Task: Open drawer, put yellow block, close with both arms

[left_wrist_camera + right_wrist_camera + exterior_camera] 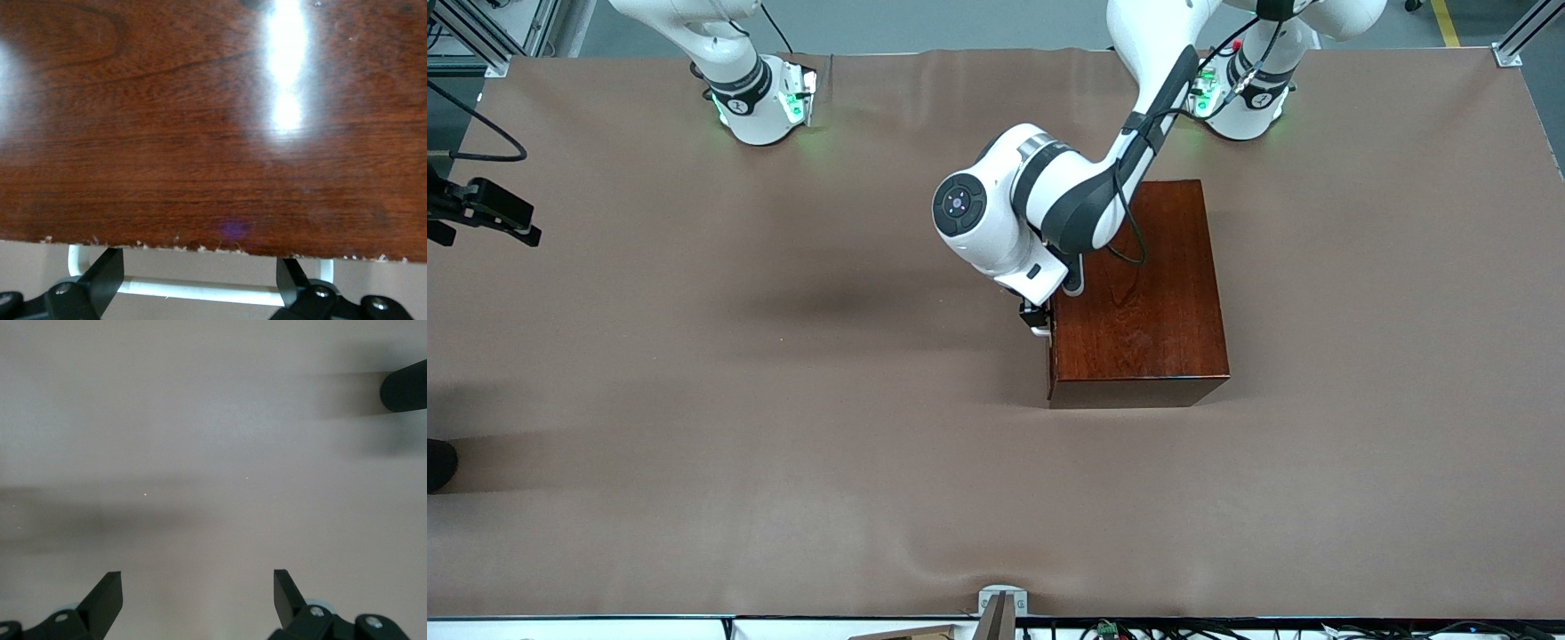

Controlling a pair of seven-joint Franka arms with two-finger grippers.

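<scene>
A brown mat (pixel 783 498) covers the table (pixel 560 616) from edge to edge, rippled with a shallow wrinkle near the front edge. Grey floor (pixel 960 22) shows along the top, with a yellow floor stripe (pixel 1446 22) and aluminium frame posts (pixel 1519 40) at the corners. A black camera mount (pixel 480 209) juts in at one side; cables (pixel 1138 629) trail below the white front edge

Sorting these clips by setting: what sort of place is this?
Probably a robotics lab: two white arms on green-lit bases, a brown-covered table edged with aluminium framing, and only a glossy wooden box on it.
</scene>
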